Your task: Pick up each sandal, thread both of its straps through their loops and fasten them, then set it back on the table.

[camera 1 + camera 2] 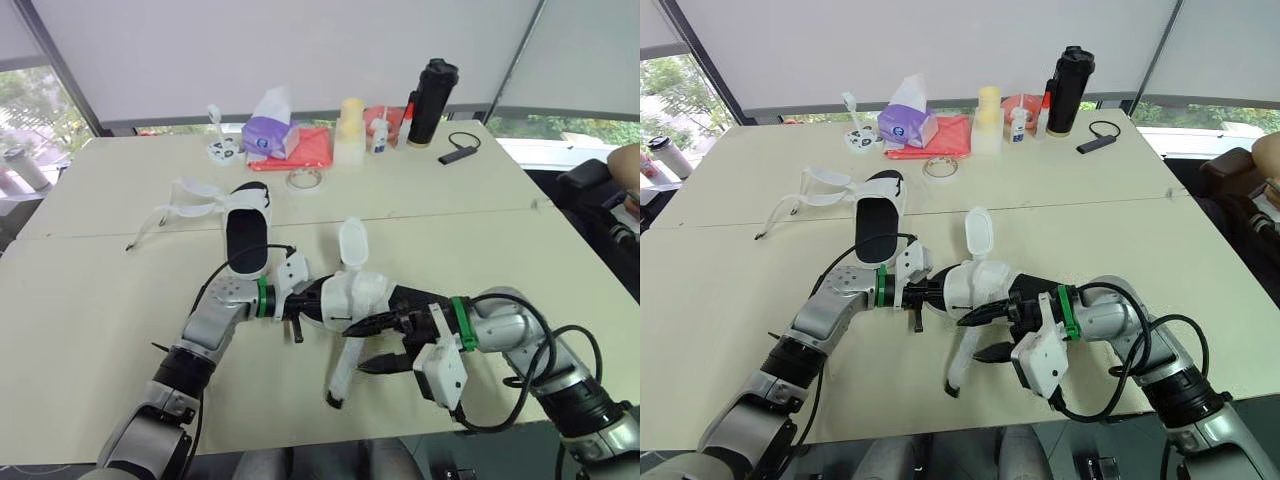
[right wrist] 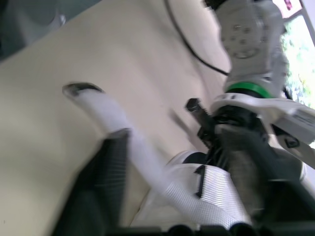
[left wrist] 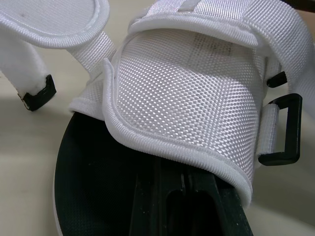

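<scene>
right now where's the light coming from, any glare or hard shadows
Left eye view: daylight enters from the windows behind the table, so shadows are soft, just a faint one by the far sandal. Left wrist view: the near sandal is evenly lit, no glare. Right wrist view: the window corner is washed out.

Tip of left gripper (image 1: 298,312) is buried under the white upper of the near sandal (image 1: 355,292); grip not readable. Left wrist view: sandal sole cut off by frame edge. Right wrist view: motion blur over the hanging strap (image 2: 106,115) and both fingers (image 2: 96,191) of the right gripper (image 1: 372,345). Person's arm (image 1: 627,165) cut by frame edge. Label on small bottle (image 1: 380,133) too small to read.
</scene>
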Action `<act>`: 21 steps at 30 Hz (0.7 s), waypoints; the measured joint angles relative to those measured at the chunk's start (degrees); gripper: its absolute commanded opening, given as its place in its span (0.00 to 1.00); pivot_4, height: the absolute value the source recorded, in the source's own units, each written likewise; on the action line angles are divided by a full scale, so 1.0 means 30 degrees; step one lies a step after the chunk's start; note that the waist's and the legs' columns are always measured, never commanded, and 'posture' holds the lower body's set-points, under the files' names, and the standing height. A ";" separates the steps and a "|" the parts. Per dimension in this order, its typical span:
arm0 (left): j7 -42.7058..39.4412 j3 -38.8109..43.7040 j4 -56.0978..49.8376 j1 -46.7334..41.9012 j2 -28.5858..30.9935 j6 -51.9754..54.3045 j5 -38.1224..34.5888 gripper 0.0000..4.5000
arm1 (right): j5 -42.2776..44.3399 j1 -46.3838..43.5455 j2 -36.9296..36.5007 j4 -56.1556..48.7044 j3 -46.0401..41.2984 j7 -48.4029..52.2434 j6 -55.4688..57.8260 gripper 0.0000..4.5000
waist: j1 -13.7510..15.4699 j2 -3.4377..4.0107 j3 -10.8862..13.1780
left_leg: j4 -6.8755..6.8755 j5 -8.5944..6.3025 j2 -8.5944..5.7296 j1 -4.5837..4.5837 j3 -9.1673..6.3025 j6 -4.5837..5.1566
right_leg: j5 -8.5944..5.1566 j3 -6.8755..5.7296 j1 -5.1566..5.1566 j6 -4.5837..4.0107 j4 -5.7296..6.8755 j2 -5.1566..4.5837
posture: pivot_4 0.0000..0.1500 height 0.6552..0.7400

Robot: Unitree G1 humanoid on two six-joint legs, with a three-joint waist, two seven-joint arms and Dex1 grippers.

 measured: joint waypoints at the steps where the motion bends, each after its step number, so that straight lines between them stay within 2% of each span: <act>1: -0.0001 0.0017 -0.0095 0.0014 0.0014 0.0127 -0.0004 0.00 | -0.0266 -0.0034 -0.0137 0.0244 0.0043 -0.0165 -0.0482 0.99 | 0.0001 0.0000 0.0000 | 0.0000 0.0000 -0.0001 0.0000 0.0000 0.0001 | -0.0002 0.0000 0.0002 -0.0004 0.0000 0.0000 | 1.00 1.00; 6: -0.0322 0.0050 -0.1585 0.0638 0.0562 0.1111 -0.0346 0.00 | -0.0195 0.0572 -0.2464 0.0281 -0.0006 -0.0250 -0.0705 0.99 | 0.0044 0.0003 0.0002 | -0.0008 -0.0001 -0.0002 0.0000 -0.0005 0.0002 | -0.0022 0.0005 0.0009 -0.0039 -0.0010 -0.0002 | 1.00 1.00; 8: -0.0557 0.0049 -0.2557 0.1166 0.1089 0.1582 -0.0558 0.00 | 0.1415 0.2160 -0.3952 -0.0601 -0.0522 -0.0149 0.1644 0.99 | 0.0072 0.0005 0.0003 | -0.0016 -0.0007 0.0001 -0.0006 -0.0010 0.0011 | -0.0025 0.0007 0.0008 -0.0047 -0.0023 -0.0008 | 1.00 1.00; 11: -0.0744 0.0035 -0.3595 0.1680 0.1585 0.2165 -0.0810 0.00 | 0.4883 0.4103 -0.5405 -0.3262 -0.1444 -0.0207 0.6798 0.99 | 0.0036 0.0016 0.0001 | -0.0017 -0.0015 0.0020 -0.0005 -0.0008 0.0024 | -0.0025 0.0019 0.0006 -0.0057 -0.0028 -0.0014 | 1.00 1.00; 14: -0.0759 -0.0127 -0.4200 0.1977 0.1647 0.2557 -0.0863 0.00 | 0.9084 0.4817 -0.6967 -0.6002 -0.2612 -0.1049 1.3883 0.99 | 0.0047 0.0015 0.0000 | -0.0003 -0.0016 0.0040 -0.0007 -0.0013 0.0026 | -0.0016 0.0019 0.0008 -0.0077 -0.0032 -0.0017 | 1.00 1.00; 17: -0.0743 -0.0339 -0.4466 0.2053 0.1662 0.2647 -0.0856 0.00 | 1.3389 0.4509 -0.7849 -0.7849 -0.3296 -0.2447 2.0801 0.99 | 0.0110 0.0012 -0.0001 | 0.0004 -0.0018 0.0058 -0.0016 -0.0012 0.0024 | -0.0016 0.0017 0.0013 -0.0080 -0.0048 -0.0032 | 1.00 1.00; 21: -0.0743 -0.0601 -0.4464 0.1989 0.1648 0.2293 -0.0796 0.00 | 1.7976 0.2842 -0.8052 -0.8312 -0.3258 -0.4004 2.8195 0.99 | 0.0137 0.0014 -0.0002 | 0.0007 -0.0020 0.0039 -0.0093 -0.0003 0.0031 | -0.0014 0.0011 -0.0028 -0.0080 -0.0096 -0.0066 | 1.00 1.00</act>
